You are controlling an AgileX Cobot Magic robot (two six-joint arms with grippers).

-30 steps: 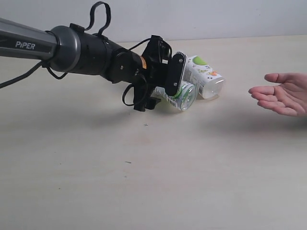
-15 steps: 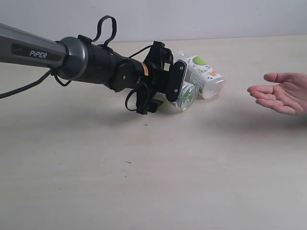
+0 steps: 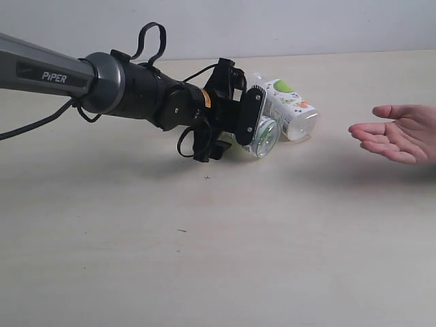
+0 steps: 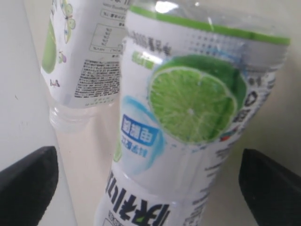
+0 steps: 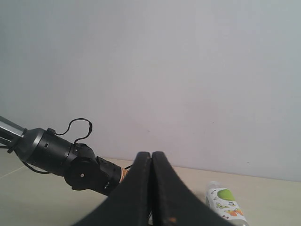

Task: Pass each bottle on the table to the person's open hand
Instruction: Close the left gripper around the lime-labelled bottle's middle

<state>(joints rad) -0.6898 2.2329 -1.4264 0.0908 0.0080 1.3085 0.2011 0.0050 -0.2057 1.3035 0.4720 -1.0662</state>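
Left gripper point(image 4: 149, 181) straddles the lying lime bottle point(image 4: 188, 103), fingers point(image 4: 28, 183) spread, ready to grasp. The hand point(image 3: 398, 136) lies palm up to receive it.

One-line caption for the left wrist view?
Open left gripper straddling the lime-label bottle, a second bottle lying close beside it on the table.

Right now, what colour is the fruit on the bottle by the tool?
Green lime slice; left wrist view.

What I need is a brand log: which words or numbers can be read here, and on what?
"PiPER", on the left arm.
Chinese characters on the lime bottle: blurred and cut off, unreadable.
Fine print on the second bottle: too small to read.
Nothing else carries readable text.
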